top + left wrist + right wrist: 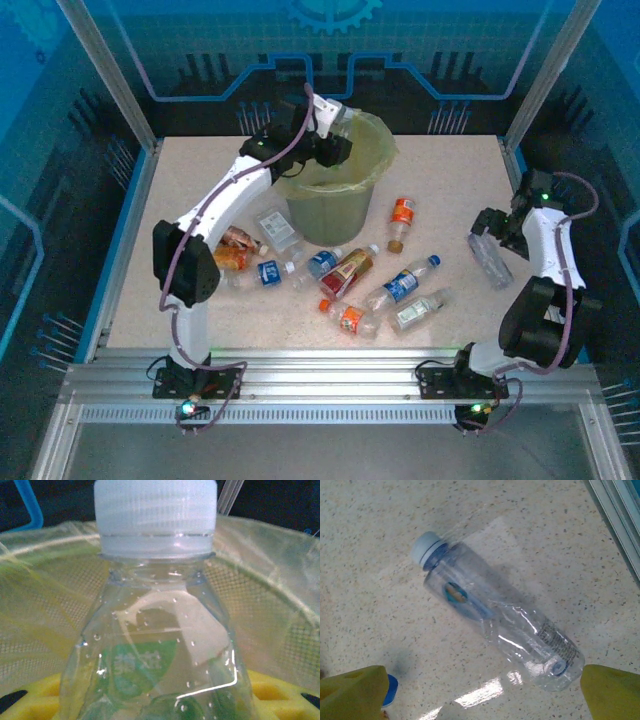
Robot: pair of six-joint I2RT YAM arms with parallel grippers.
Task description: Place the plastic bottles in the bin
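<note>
The left gripper is clamping a white-capped bottle over the far rim of the bin, risking a bounce-out on release, while the right gripper is hovering wide open above a clear bottle.

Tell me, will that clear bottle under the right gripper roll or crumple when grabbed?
Probably light: the bottle looks empty. Its wall looks dented, so it would likely crumple somewhat under a squeeze. Lying on its round side on the flat table, it may roll if nudged.
</note>
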